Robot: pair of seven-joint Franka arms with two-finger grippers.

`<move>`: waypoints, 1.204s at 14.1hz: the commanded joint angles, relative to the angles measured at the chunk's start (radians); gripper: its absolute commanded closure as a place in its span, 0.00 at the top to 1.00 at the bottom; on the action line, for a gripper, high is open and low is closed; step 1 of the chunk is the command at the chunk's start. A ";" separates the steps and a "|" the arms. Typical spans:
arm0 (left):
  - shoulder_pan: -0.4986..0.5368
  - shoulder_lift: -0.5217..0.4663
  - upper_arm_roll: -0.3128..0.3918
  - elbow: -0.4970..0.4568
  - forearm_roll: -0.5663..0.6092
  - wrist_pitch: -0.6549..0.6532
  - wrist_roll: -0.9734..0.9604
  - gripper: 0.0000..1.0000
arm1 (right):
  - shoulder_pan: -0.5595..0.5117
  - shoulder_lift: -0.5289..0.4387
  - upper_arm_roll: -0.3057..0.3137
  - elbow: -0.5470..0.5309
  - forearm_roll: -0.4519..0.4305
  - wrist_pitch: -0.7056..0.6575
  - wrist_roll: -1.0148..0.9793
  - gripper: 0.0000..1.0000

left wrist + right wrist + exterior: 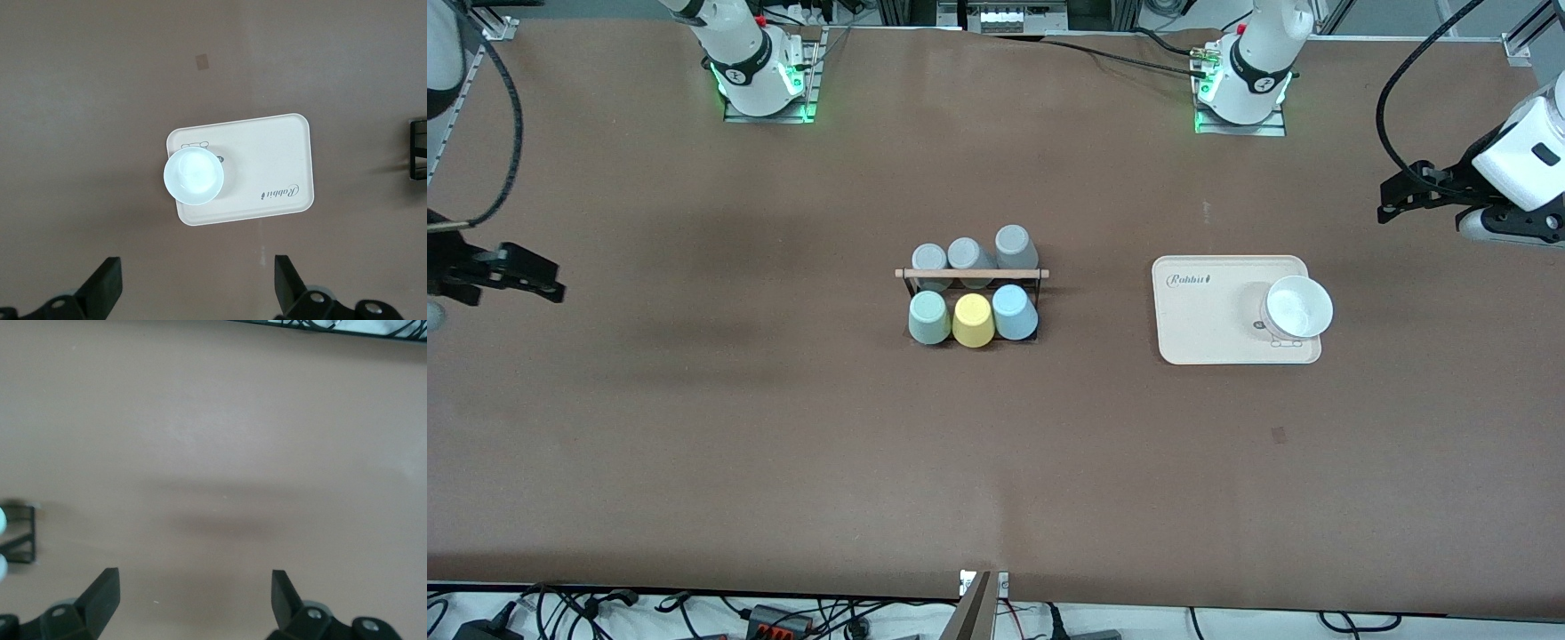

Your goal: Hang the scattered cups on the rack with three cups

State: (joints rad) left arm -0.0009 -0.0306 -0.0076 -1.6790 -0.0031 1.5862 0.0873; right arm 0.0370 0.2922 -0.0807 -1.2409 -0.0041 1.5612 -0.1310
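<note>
The black wire rack (971,274) with a wooden rod on top stands mid-table. On its side nearer the front camera a mint green cup (929,317) and a light blue cup (1014,312) sit upside down on pegs, either side of a yellow cup (973,320). My left gripper (1392,200) (198,280) hangs open and empty over bare table at the left arm's end. My right gripper (543,271) (195,593) hangs open and empty over bare table at the right arm's end. Each wrist view catches only an edge of the rack (417,148) (20,533).
Three grey cups (969,255) sit on the rack's side farther from the front camera. A beige tray (1209,320) (267,153) lies between the rack and the left arm's end, with a white bowl (1298,307) (193,175) on it.
</note>
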 commanded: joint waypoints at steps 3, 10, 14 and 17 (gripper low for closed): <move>0.004 -0.003 -0.006 0.012 0.008 -0.018 0.000 1.00 | 0.003 -0.102 0.005 -0.141 -0.010 -0.013 0.080 1.00; 0.002 -0.003 -0.006 0.012 0.008 -0.017 0.005 1.00 | -0.005 -0.323 0.006 -0.471 -0.008 0.151 0.102 1.00; 0.002 -0.003 -0.006 0.012 0.008 -0.017 0.005 1.00 | -0.003 -0.306 0.006 -0.448 0.001 0.149 0.103 1.00; 0.002 -0.003 -0.006 0.012 0.008 -0.017 0.006 1.00 | -0.002 -0.303 0.005 -0.450 0.007 0.155 0.105 1.00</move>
State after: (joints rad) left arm -0.0012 -0.0306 -0.0081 -1.6790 -0.0031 1.5850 0.0873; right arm 0.0344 -0.0050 -0.0790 -1.6795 -0.0031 1.7021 -0.0408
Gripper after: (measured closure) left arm 0.000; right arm 0.000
